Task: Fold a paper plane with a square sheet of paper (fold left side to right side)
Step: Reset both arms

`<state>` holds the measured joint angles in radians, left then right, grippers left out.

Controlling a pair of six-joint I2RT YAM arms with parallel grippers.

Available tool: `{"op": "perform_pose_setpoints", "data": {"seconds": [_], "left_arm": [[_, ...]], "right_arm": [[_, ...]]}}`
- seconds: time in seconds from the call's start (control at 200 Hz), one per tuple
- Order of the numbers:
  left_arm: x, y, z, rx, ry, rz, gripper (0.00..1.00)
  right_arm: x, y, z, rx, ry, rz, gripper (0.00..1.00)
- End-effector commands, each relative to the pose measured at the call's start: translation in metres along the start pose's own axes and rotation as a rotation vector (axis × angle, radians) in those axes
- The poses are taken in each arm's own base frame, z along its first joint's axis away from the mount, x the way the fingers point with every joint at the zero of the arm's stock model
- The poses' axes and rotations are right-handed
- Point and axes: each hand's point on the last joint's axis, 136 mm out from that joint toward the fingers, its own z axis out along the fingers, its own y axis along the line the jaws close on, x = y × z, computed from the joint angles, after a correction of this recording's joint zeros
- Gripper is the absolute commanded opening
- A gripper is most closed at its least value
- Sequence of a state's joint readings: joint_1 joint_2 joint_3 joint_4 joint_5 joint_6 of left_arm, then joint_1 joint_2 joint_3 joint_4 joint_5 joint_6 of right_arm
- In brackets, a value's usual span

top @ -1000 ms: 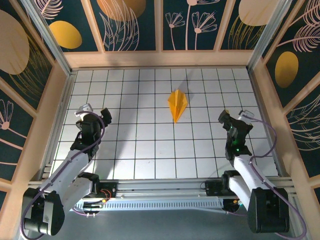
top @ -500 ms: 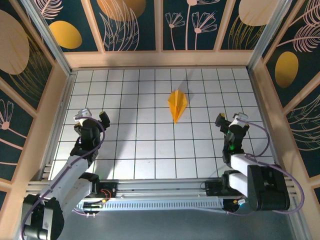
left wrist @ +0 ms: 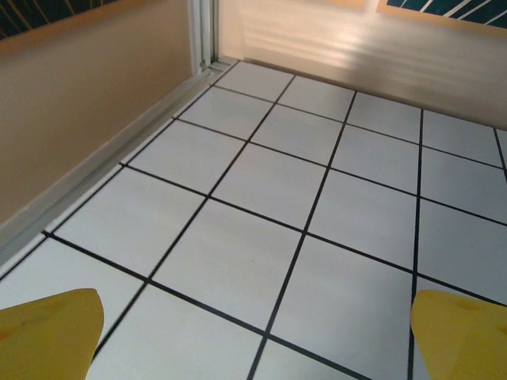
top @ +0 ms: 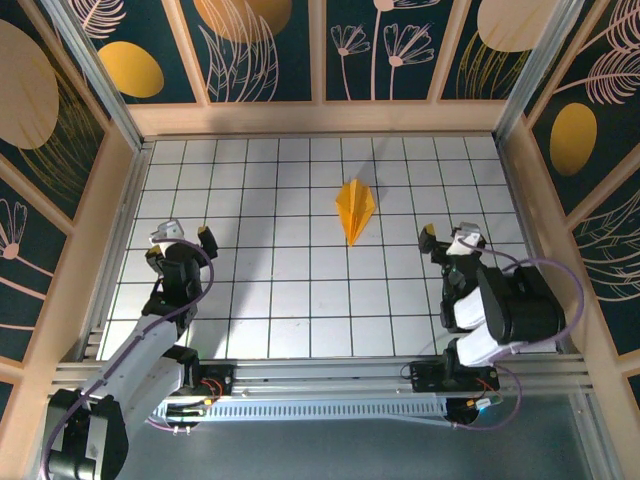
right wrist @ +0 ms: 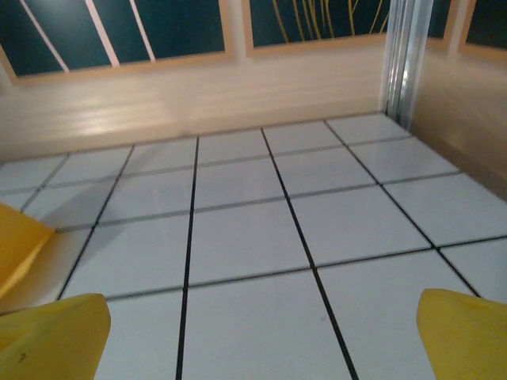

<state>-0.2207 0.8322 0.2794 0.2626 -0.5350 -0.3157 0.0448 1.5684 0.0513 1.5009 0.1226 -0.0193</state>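
Orange-yellow paper plane (top: 355,208) lies mid-worktop (top: 300,300) beyond both arms, its long axis running far-to-near with the point toward the bases, nearer the right fingers (right wrist: 463,332) than the left fingers (left wrist: 47,336), both pairs spread wide and empty.

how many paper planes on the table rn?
1. The paper plane lies on the grid table, right of centre, narrow tip toward the near edge. The right arm covers some tiles, so another could hide there.

One paper plane (top: 354,208), seemingly; two end effectors (top: 185,233) (top: 448,237).
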Motion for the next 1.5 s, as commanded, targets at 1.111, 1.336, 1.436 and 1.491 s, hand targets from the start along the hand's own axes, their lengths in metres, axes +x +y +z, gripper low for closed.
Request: {"op": "perform_pose_setpoints", "data": {"seconds": [1.111,1.336,1.436,1.491], "left_arm": [[-0.022,-0.029,0.031,0.133,-0.292,0.106,0.99],[-0.024,-0.006,0.049,0.107,-0.284,0.035,0.99],[-0.017,-0.002,0.057,0.128,-0.276,0.002,0.99],[-0.013,-0.006,0.059,0.153,-0.268,0.021,0.99]], "right_arm": [[-0.022,-0.010,0.036,0.010,-0.010,0.057,0.99],[-0.022,-0.009,0.036,0.007,-0.010,0.057,0.99],[-0.022,-0.010,0.036,0.010,-0.010,0.057,0.99],[-0.021,-0.010,0.036,0.010,-0.010,0.057,0.99]]}}
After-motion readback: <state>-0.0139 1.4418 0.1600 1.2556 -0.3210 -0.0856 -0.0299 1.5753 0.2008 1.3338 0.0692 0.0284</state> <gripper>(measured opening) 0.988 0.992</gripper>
